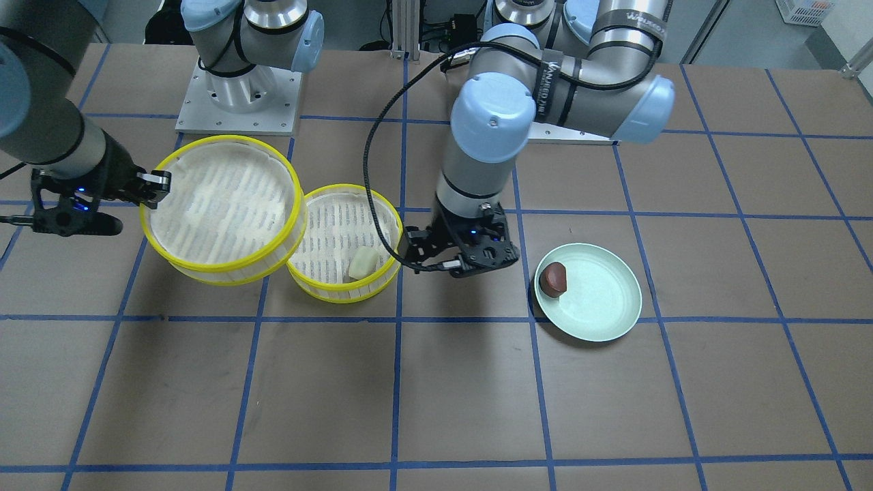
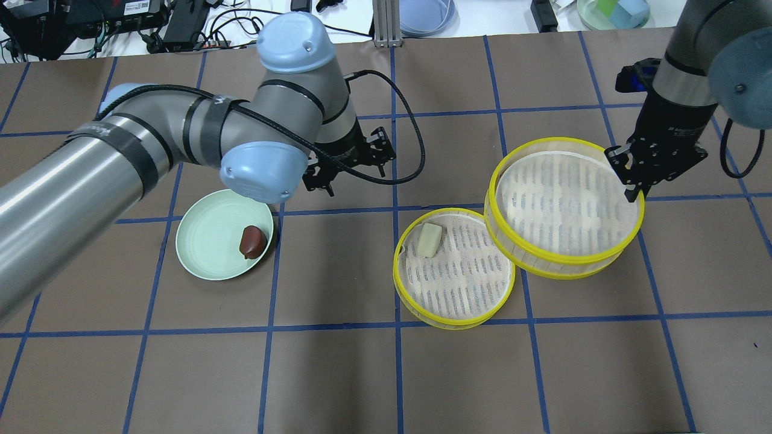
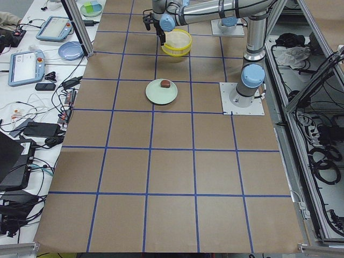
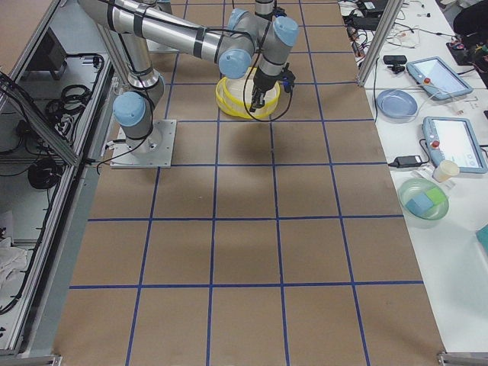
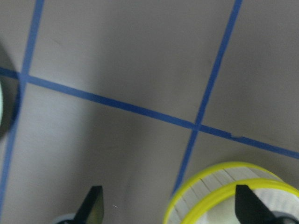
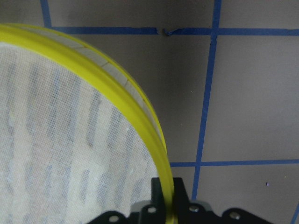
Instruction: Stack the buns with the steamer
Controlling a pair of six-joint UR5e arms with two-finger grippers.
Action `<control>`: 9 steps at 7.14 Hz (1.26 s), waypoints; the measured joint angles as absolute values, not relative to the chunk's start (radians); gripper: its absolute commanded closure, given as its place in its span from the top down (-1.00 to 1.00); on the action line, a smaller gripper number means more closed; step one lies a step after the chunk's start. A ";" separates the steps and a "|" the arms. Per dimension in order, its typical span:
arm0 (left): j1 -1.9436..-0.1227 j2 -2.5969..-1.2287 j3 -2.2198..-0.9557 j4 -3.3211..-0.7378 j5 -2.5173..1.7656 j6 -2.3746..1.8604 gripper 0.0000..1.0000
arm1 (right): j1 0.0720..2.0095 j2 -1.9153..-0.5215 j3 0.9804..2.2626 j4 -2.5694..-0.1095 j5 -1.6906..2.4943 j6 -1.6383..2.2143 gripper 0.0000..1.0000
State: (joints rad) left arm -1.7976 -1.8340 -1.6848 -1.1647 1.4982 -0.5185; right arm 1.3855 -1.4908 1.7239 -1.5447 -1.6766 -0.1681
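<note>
A cream-white bun (image 1: 363, 262) lies in the lower yellow-rimmed steamer tray (image 1: 339, 225), also in the overhead view (image 2: 429, 239). A dark reddish-brown bun (image 1: 553, 278) sits on the pale green plate (image 1: 603, 303). My right gripper (image 1: 153, 187) is shut on the rim of a second steamer tray (image 1: 225, 204), seen close in the right wrist view (image 6: 70, 140). That tray is held slightly tilted, and its edge overlaps the lower tray. My left gripper (image 1: 470, 262) is open and empty between the plate and the lower tray (image 5: 224, 196).
The brown table has a grid of blue tape lines. A black cable (image 1: 372, 157) loops from my left wrist over the table near the lower tray. Both arm bases (image 1: 239, 102) stand at the table's robot side.
</note>
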 measured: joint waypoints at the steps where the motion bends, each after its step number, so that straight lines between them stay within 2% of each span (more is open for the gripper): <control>1: -1.705 -1.818 -1.698 -1.195 1.547 -0.390 0.96 | 1.442 -1.491 1.756 -1.576 -1.673 -0.104 -0.84; 3: -1.539 -1.821 -1.790 -1.185 1.606 -0.165 0.88 | 1.535 -1.491 1.857 -1.717 -1.644 -0.049 -0.86; 5: -1.457 -1.839 -1.860 -1.133 1.617 -0.065 0.77 | 1.594 -1.490 1.909 -1.817 -1.612 -0.045 -0.87; 9: -1.409 -1.894 -1.891 -1.123 1.556 -0.041 0.83 | 1.669 -1.471 1.937 -1.884 -1.639 -0.044 -0.87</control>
State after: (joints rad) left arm -1.4088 -1.8939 -1.8913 -1.1227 1.5558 -0.0406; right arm 1.6685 -1.4708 1.9373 -1.8837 -1.6390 -0.0443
